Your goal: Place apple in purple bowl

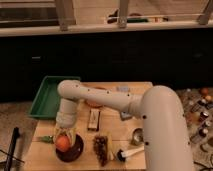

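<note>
our gripper (pixel 65 135) has its jaws pinching the apple (pixel 62 144) over the purple bowl (pixel 78 150), we should lower gently before releasing

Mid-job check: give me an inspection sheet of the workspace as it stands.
Surface: wooden table, crowded.
Job's things: apple at the left side of the purple bowl; resting inside or not, cannot tell.
Clutter: green tray, small box, brown bag, metal cup, white-handled tool.
Grippers: gripper points down, right above the apple.
Cables: dark strip left of the table, perhaps a cable.
Surroundings: dark counter behind; small bottles at right.
</note>
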`<move>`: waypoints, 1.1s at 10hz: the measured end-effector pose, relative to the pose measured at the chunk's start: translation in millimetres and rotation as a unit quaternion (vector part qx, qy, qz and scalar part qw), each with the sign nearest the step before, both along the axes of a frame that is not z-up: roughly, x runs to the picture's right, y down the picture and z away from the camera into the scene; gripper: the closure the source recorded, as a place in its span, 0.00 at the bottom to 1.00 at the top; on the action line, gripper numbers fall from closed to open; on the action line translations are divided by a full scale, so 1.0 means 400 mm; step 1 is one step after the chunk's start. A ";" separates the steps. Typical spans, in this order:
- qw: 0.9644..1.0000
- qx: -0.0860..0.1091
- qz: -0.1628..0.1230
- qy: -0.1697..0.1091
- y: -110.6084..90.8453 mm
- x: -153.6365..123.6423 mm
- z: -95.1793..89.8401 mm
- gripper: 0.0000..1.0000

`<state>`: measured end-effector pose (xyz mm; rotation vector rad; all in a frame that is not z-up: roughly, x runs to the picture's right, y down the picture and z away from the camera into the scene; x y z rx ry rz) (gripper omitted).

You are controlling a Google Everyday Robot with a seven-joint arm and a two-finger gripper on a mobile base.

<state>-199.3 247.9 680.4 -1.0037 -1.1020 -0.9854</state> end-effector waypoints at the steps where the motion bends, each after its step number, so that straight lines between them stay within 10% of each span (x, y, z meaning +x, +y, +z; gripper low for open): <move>1: 1.000 0.001 0.001 0.002 0.000 0.000 -0.001 0.55; 5: 1.000 0.001 0.005 0.008 -0.005 0.011 0.004 0.20; 11: 1.000 0.000 0.007 0.005 -0.011 0.020 0.012 0.20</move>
